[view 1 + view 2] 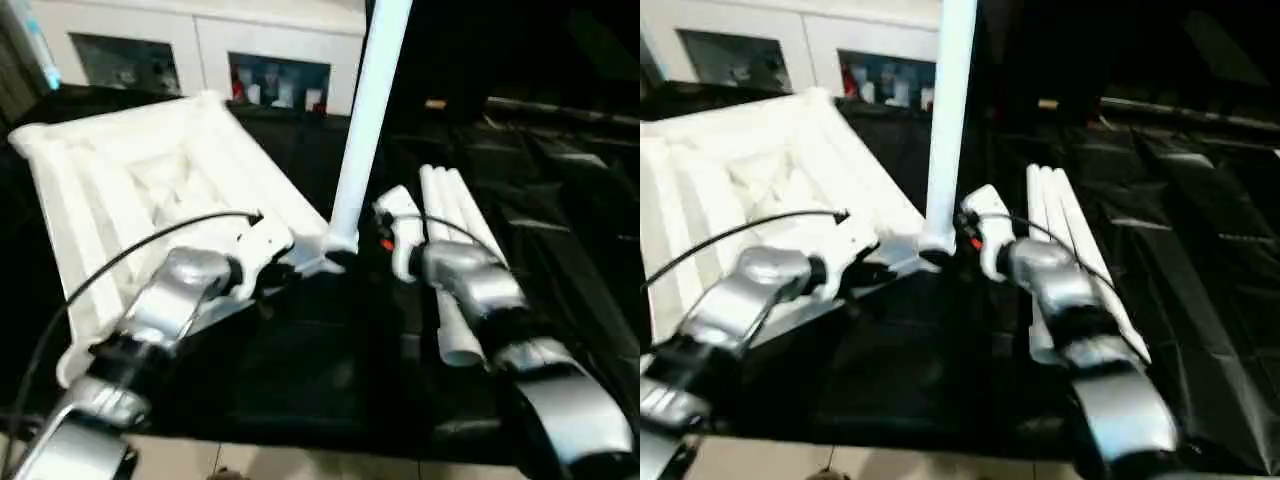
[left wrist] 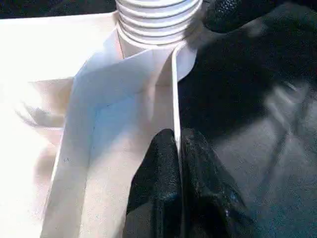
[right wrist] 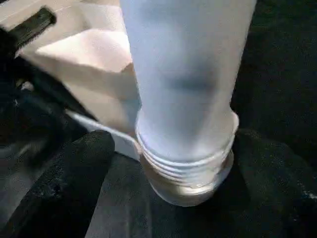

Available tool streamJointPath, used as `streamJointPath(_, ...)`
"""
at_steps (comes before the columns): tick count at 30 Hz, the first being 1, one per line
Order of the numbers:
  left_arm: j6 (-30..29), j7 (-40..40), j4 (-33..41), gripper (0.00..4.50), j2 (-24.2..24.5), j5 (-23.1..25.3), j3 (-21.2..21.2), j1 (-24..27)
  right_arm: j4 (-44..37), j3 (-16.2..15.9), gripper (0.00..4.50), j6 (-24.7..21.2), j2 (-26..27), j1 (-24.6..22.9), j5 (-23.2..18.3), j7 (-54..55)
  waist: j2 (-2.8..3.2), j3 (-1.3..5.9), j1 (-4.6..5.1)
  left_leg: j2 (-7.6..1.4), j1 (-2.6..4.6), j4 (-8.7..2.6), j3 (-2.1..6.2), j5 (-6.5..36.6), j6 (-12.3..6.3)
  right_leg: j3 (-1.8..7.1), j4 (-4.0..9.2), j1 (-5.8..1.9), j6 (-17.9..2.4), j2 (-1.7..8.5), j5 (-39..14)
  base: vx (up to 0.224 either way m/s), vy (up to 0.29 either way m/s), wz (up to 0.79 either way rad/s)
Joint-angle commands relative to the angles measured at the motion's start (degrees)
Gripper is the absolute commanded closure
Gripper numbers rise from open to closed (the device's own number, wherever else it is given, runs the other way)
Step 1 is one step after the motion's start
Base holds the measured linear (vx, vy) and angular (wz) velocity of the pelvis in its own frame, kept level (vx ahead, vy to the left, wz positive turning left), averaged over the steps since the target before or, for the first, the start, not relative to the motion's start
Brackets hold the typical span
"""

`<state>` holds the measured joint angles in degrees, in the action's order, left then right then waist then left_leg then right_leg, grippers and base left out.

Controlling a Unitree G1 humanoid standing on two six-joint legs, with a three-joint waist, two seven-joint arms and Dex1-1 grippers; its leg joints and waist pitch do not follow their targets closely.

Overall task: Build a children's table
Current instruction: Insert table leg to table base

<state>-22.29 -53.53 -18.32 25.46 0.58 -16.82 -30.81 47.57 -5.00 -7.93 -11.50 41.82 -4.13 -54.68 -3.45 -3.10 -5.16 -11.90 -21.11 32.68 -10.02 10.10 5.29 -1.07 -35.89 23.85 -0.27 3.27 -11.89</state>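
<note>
Your left gripper [image 2: 177, 163] is pinched tight on the thin side rim of the white plastic rectangular table top [image 1: 130, 190], which lies ribbed underside up and tilted on the black work surface [image 1: 330, 380]. A long white tubular leg [image 1: 366, 110] stands upright in the round corner socket [image 3: 185, 173] nearest you, its threads showing. Your right gripper [image 3: 163, 163] sits around the base of that leg with its black fingers [image 3: 69, 178] spread wide, apart from the tube, and three spare white legs [image 1: 455, 215] lie side by side just beyond it.
</note>
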Motion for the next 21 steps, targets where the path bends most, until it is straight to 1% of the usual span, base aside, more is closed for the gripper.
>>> streamJointPath(1,3.3,-3.7,3.7,4.50,-0.5,-2.3,-1.6,0.1,-2.3,-0.3,0.32,0.6,-1.0,-0.6,-0.4,-2.0,0.57,3.87,0.02,-1.05,0.82,-2.79,-0.41,5.1,-2.70,1.76,2.98,-3.78,-14.9,3.41,5.4,0.000,0.000,0.00)
streamJointPath(2,2.8,-5.0,4.9,4.50,-0.1,-3.0,-1.9,0.8,-3.4,-0.5,0.32,0.5,-1.6,-1.3,-0.6,-3.0,0.64,3.90,-0.06,-1.10,0.93,-2.78,-0.43,4.9,-2.65,1.72,2.93,-3.71,-15.1,3.35,5.6,0.000,0.000,0.00)
streamJointPath(5,2.2,-7.3,7.2,4.50,0.8,-4.0,-2.6,1.9,-6.2,-1.7,0.32,0.6,-3.0,-3.2,-0.7,-5.7,0.66,3.94,-0.22,-1.05,0.90,-2.64,-0.47,3.8,-3.04,1.63,2.68,-3.66,-15.5,3.22,7.2,0.000,0.000,0.00)
streamJointPath(6,2.8,-8.3,8.0,4.50,1.3,-4.4,-2.8,2.5,-8.7,-2.5,0.32,0.5,-3.9,-4.7,-0.9,-7.5,0.60,3.88,-0.42,-1.02,0.85,-2.59,-0.48,3.7,-3.27,1.64,2.71,-3.75,-15.1,3.17,7.5,0.000,0.000,0.00)
streamJointPath(7,3.1,-8.6,8.2,4.50,1.4,-4.5,-2.8,2.7,-9.6,-2.7,0.32,0.4,-4.2,-5.2,-1.1,-8.1,0.58,3.85,-0.53,-1.04,0.83,-2.58,-0.45,3.7,-3.32,1.65,2.68,-3.79,-15.0,3.20,7.6,0.000,0.000,0.00)
streamJointPath(9,3.4,-9.4,8.7,4.50,1.6,-4.7,-2.7,3.1,-11.1,-3.0,0.32,0.4,-4.7,-6.3,-1.2,-9.0,0.47,3.80,-0.50,-0.94,0.74,-2.62,-0.47,4.7,-3.29,1.70,2.86,-3.76,-14.6,3.27,5.9,0.000,0.000,0.00)
streamJointPath(10,3.5,-9.7,8.9,4.50,1.7,-4.7,-2.7,3.3,-11.7,-3.2,0.32,0.8,-4.9,-6.8,-1.2,-9.4,0.50,3.78,-0.48,-0.95,0.75,-2.66,-0.46,5.0,-3.15,1.69,2.92,-3.73,-14.6,3.27,5.1,0.000,0.000,0.00)
streamJointPath(13,3.5,-10.9,10.3,4.50,2.2,-5.1,-2.6,4.3,-12.9,-4.0,0.32,1.5,-5.6,-8.7,-0.6,-11.0,0.43,3.74,-0.42,-1.09,0.76,-2.74,-0.30,6.7,-2.25,1.71,3.13,-3.70,-13.8,3.49,1.3,0.000,0.000,0.00)
streamJointPath(15,3.4,-10.6,10.4,4.50,2.1,-5.0,-2.5,4.4,-12.5,-4.2,0.32,2.0,-5.7,-8.9,-0.2,-10.9,0.42,3.72,-0.29,-1.02,0.78,-2.74,-0.34,6.5,-2.20,1.68,3.16,-3.58,-14.0,3.35,1.0,0.000,0.000,0.00)
streamJointPath(17,3.2,-10.4,10.6,4.50,2.2,-4.9,-2.4,4.5,-13.1,-4.5,0.32,1.6,-5.8,-9.1,-0.4,-10.6,0.30,3.76,-0.19,-0.95,0.74,-2.69,-0.34,6.3,-2.27,1.67,3.13,-3.61,-14.0,3.29,1.2,0.000,0.000,0.00)
streamJointPath(21,3.3,-10.1,10.1,4.50,2.2,-4.4,-2.1,4.4,-13.0,-4.1,0.32,0.7,-5.3,-8.7,-0.9,-10.2,0.28,3.81,-0.13,-0.89,0.70,-2.56,-0.34,5.5,-2.72,1.69,3.01,-3.61,-13.9,3.28,1.8,0.000,0.000,0.00)
